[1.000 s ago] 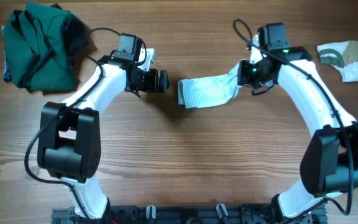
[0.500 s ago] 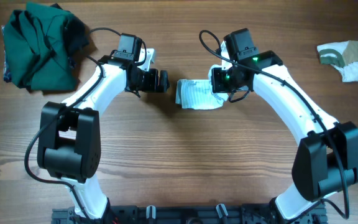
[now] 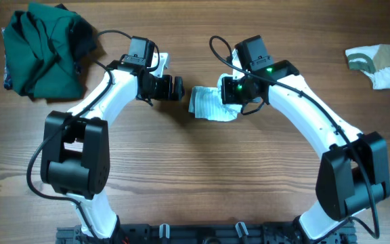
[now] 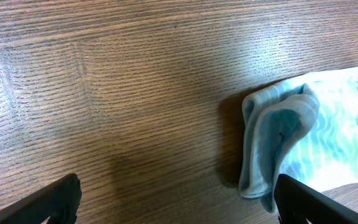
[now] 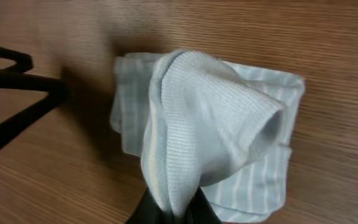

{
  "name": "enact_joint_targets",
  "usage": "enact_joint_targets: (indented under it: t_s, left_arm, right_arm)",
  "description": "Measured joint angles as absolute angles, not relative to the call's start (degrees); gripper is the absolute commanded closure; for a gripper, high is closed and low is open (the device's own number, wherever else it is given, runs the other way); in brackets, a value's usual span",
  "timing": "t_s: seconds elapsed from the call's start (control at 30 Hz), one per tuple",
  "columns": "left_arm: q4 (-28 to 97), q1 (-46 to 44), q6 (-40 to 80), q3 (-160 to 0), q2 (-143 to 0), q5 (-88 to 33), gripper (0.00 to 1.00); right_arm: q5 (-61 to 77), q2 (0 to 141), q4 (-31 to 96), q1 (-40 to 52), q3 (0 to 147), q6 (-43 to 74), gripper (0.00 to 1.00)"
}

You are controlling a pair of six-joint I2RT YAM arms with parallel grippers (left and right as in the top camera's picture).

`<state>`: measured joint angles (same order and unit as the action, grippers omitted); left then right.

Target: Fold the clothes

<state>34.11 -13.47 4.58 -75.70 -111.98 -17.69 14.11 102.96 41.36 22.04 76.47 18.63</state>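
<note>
Wooden table [image 3: 195, 173] — right hand [image 3: 230, 91], pinching striped garment [image 3: 208, 106], shifted leftward; left hand [image 3: 177, 88] spread.

Soft, even light casts faint shadows; the right wrist view blurs (mostly its far edge).

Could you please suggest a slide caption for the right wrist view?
Right gripper pinches the ribbed end of the pale striped garment, held over its folded part on the wooden table.
</note>
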Motion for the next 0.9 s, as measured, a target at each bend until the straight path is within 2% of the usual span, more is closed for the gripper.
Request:
enact_joint_targets:
  t_s: [0.1, 0.13, 0.17, 0.23, 0.27, 0.3, 0.57, 0.8, 0.9]
  left_arm:
    - [34.1, -13.5, 4.6, -75.7, -112.0, -17.7, 0.0]
    - [34.0, -13.5, 4.6, -75.7, -112.0, -17.7, 0.0]
    - [33.9, -13.5, 4.6, -75.7, -112.0, -17.7, 0.0]
    - [33.8, -13.5, 4.6, -75.7, -112.0, -17.7, 0.0]
    - [33.7, -13.5, 4.6, -75.7, -112.0, -17.7, 0.0]
    - [33.7, -13.5, 4.6, -75.7, -112.0, -17.7, 0.0]
    - [33.7, -13.5, 4.6, -75.7, -112.0, -17.7, 0.0]
    - [34.0, -13.5, 4.6, -75.7, -112.0, -18.2, 0.0]
    - [35.4, -13.5, 4.6, -75.7, -111.7, -21.0, 0.0]
  right_arm:
    - [14.4, 102.9, 41.2, 23.1, 76.5, 18.9, 0.92]
    - [14.6, 103.0, 41.2, 23.3, 76.5, 19.1, 0.86]
    - [14.6, 103.0, 41.2, 23.5, 76.5, 19.2, 0.73]
    - [14.7, 102.9, 41.2, 23.9, 76.5, 19.4, 0.65]
    - [14.7, 103.0, 41.1, 24.1, 76.5, 19.6, 0.56]
    - [14.8, 103.0, 41.1, 24.2, 76.5, 19.5, 0.51]
    - [15.0, 102.9, 41.0, 24.3, 76.5, 19.7, 0.46]
    - [15.0, 103.0, 40.2, 24.3, 76.5, 19.7, 0.35]
    - [13.2, 102.9, 39.5, 24.3, 76.5, 19.8, 0.25]
